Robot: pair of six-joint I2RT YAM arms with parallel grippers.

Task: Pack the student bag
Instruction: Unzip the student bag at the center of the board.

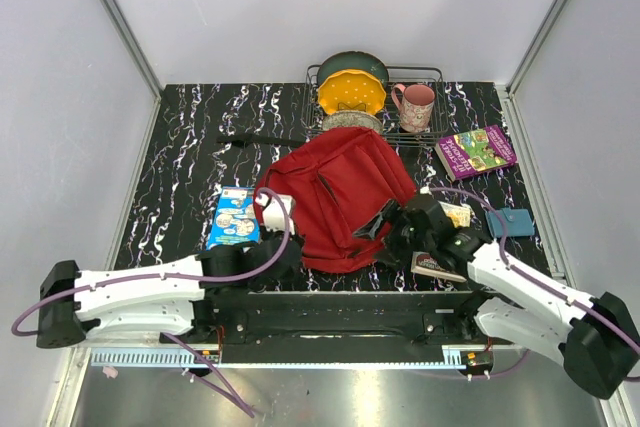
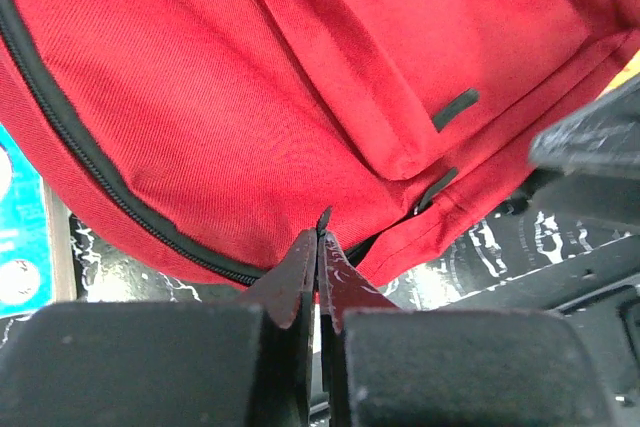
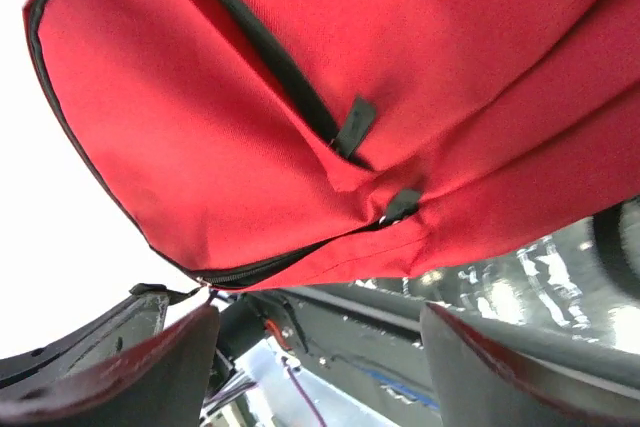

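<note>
The student bag, a large red backpack with black zippers, lies flat in the middle of the dark marbled table. At its near edge my left gripper is shut on a thin black zipper pull of the main zipper, and the pull's tip pokes out above the pinched fingertips. My right gripper sits at the bag's near right corner. In the right wrist view the gripper stands wide open, holding nothing, with the bag and its zipper tabs just beyond the fingers.
A wire dish rack at the back holds a yellow plate and a green bowl, with a pink mug beside them. A purple book and a teal wallet lie at the right. A blue booklet lies left of the bag.
</note>
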